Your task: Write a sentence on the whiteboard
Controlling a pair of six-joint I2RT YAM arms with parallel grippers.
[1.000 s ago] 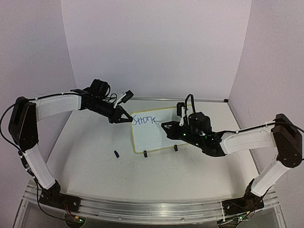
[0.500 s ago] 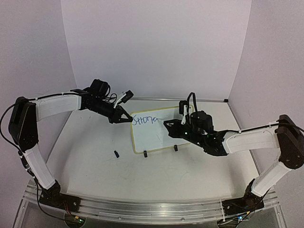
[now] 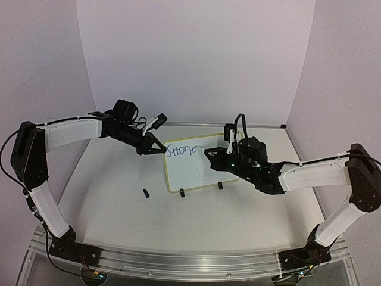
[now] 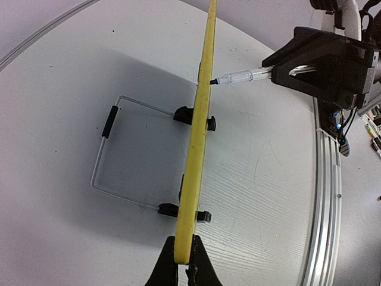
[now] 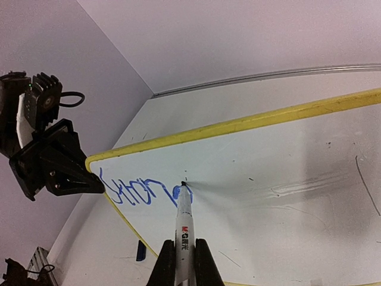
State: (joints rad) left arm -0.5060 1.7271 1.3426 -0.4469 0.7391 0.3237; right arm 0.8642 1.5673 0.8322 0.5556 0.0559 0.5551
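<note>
The whiteboard [image 3: 199, 173] stands tilted on its black clip feet at mid-table, yellow-framed. Blue writing [image 3: 181, 151] runs along its top left. My left gripper [image 3: 162, 150] is shut on the board's left corner; in the left wrist view its jaws [image 4: 183, 256] pinch the yellow frame [image 4: 199, 131] edge-on. My right gripper [image 5: 184, 247] is shut on a white marker [image 5: 186, 223], whose tip touches the whiteboard [image 5: 286, 161] at the end of the blue writing [image 5: 134, 192]. From above, the right gripper [image 3: 208, 154] hovers over the board's upper middle.
A small dark blue marker cap [image 3: 145, 193] lies on the table left of the board's lower corner. A wire stand [image 4: 107, 149] props the board from behind. Purple walls close in on three sides, and a metal rail [image 3: 178, 262] runs along the near edge.
My right gripper has edged a little left and up with the marker, and the blue writing has gained a stroke at its right end. The left arm has held still.
</note>
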